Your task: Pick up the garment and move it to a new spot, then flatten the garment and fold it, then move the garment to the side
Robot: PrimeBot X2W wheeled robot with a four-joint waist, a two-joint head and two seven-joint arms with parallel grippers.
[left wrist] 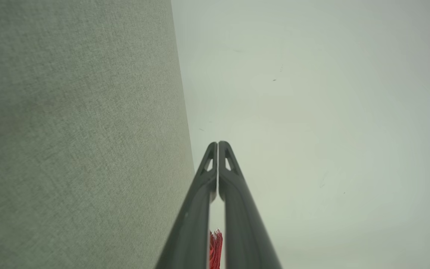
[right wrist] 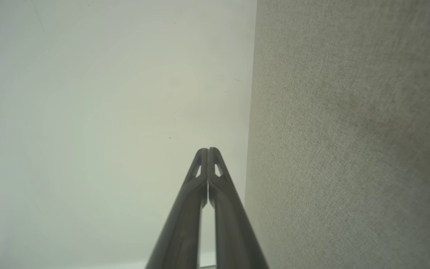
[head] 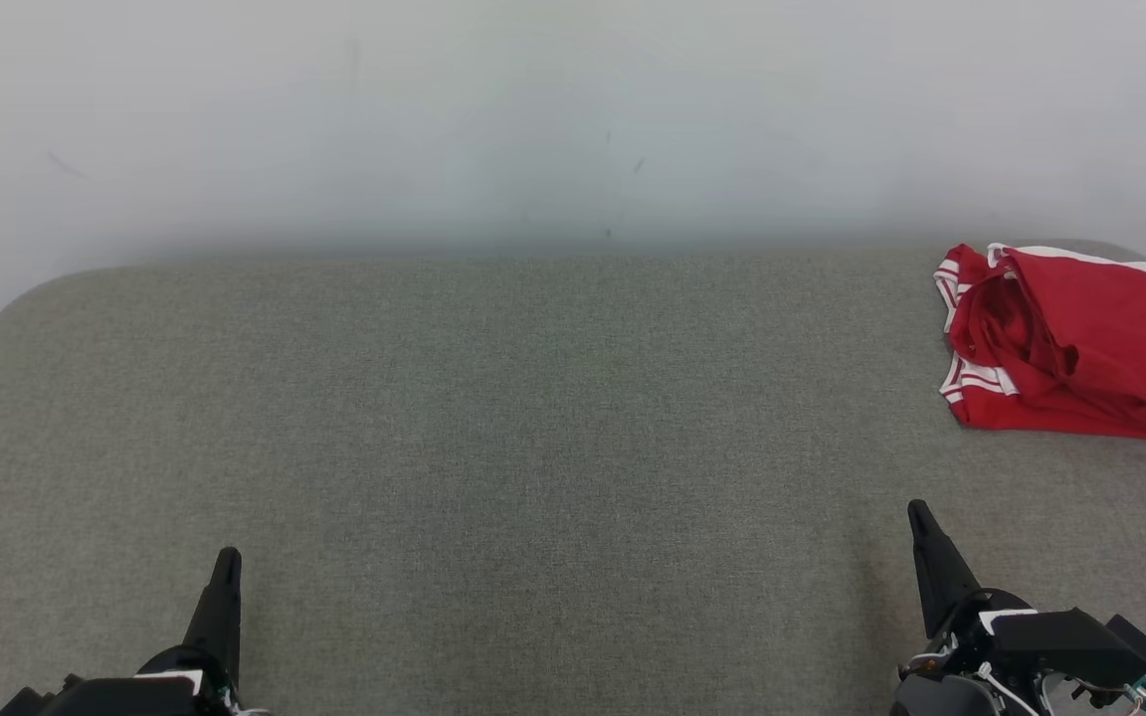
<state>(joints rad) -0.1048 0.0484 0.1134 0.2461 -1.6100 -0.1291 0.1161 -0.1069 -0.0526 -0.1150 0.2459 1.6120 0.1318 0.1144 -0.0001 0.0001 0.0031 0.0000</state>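
Two pincers sit low at the near edge of the head view, both pressed together and gripping nothing. The left pincer (head: 227,555) is at the lower left, its dark fingers joined into one narrow point that aims toward the far wall (head: 533,119). The right pincer (head: 919,509) is at the lower right, joined to a single point as well and leaning a little to the left. Both are over the grey fabric-covered counter (head: 533,418), well apart from each other, with a wide stretch of grey surface between them.

The garment (head: 1070,343) is red with white stripes along its edges. It lies crumpled and partly folded over itself at the far right corner of the counter, close to the wall, and its right side runs past the edge of the head view. It lies beyond the right pincer, not touching it, and well apart from the left pincer.

In the left wrist view the two fingers meet tip to tip, and a sliver of the red garment (left wrist: 215,248) shows through the narrow gap between them near the bottom edge. The counter lies on that view's left and the pale wall on its right. In the right wrist view the fingers also meet at the tips, with the wall on the left and the counter on the right.
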